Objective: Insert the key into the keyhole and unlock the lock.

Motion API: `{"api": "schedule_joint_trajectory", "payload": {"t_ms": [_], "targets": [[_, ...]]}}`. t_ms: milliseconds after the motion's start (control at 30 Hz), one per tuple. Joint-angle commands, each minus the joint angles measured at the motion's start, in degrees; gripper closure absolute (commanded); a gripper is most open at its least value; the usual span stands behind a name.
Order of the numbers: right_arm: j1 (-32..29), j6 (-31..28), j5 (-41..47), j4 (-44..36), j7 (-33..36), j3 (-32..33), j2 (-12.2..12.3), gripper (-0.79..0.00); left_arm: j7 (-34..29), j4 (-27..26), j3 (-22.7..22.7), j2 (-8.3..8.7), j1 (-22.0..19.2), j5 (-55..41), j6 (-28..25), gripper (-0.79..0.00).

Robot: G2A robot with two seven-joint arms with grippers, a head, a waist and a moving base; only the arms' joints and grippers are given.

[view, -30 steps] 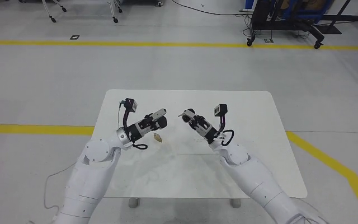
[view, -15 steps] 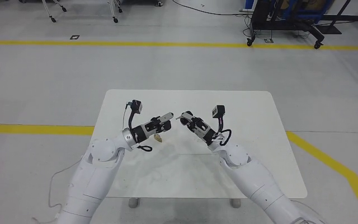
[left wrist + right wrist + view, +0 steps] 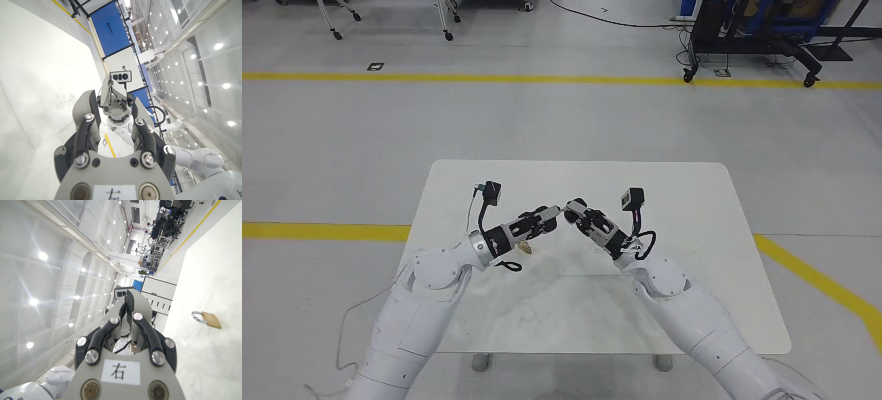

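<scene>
A brass padlock (image 3: 526,246) with a steel shackle lies flat on the white table (image 3: 682,200); it is seen again in the right wrist view (image 3: 211,320). Above it and to the right, my two grippers meet tip to tip in the air. My right gripper (image 3: 569,210) (image 3: 126,297) is shut on a thin metal key (image 3: 109,89), of which only an edge shows. My left gripper (image 3: 550,214) (image 3: 113,98) is open, its fingers (image 3: 90,106) standing on either side of the right gripper's tip. Neither gripper touches the padlock.
The table's rounded far corners and edges lie well away from both arms. Grey floor with yellow lines surrounds the table, and a dark equipment cart (image 3: 752,40) stands far behind it.
My left gripper has moved right toward the right gripper and now stands around its tip. The right gripper shifted slightly left. The padlock has not moved.
</scene>
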Motion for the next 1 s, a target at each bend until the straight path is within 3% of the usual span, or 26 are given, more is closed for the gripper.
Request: {"api": "schedule_joint_trajectory", "payload": {"t_ms": [0,233,633,800,967], "targets": [[0.0,0.0,0.0,0.0,0.0,0.0,0.0,0.0,0.37,-0.04,0.25,0.0,-0.05,0.48,0.2,-0.336],[0.0,0.0,0.0,0.0,0.0,0.0,0.0,0.0,0.96,-0.15,0.48,0.06,-0.1,0.91,0.6,-0.28],[-1.75,1.88,-0.38,-2.71,2.15,0.85,-0.04,0.0,1.06,-0.2,0.7,0.23,-0.12,1.32,0.43,-0.28],[-1.82,1.93,-0.41,-2.76,2.21,0.93,-0.05,0.0,1.17,-0.26,0.74,0.3,-0.03,1.44,0.25,-0.139],[-1.82,1.93,-0.41,-2.76,2.21,0.93,-0.05,0.0,1.26,-0.3,0.78,0.36,0.09,1.45,-0.02,-0.086]]}}
